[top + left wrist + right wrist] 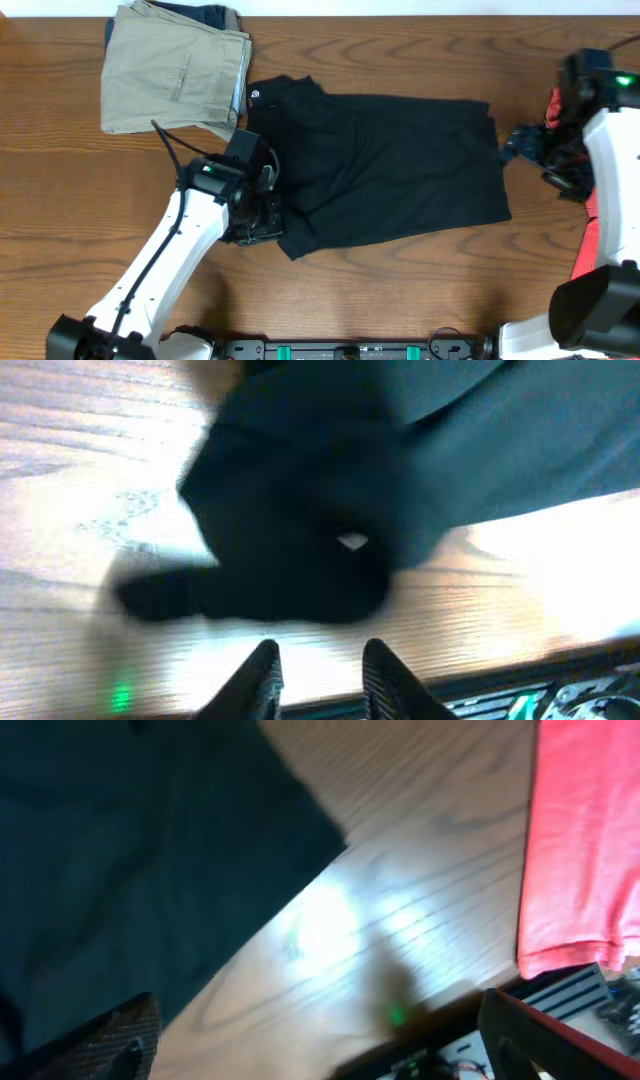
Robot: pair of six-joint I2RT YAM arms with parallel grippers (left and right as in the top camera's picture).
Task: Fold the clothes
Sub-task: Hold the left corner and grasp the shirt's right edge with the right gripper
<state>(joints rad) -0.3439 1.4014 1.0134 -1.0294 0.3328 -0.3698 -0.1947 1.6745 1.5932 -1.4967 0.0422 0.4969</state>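
Both jaws stand open, empty: left gripper [318,672] just short of the black garment [380,165], right gripper [315,1038] beside its far edge. Garment lies spread flat; seemingly still partly folded.

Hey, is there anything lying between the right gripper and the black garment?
Nothing visible. The right gripper sits just off the right edge of the black garment, and the right wrist view shows only bare table between them. The red shirt lies on the gripper's far side.

Left tool [322,652] slightly parted, right tool [316,1010] spread wide.
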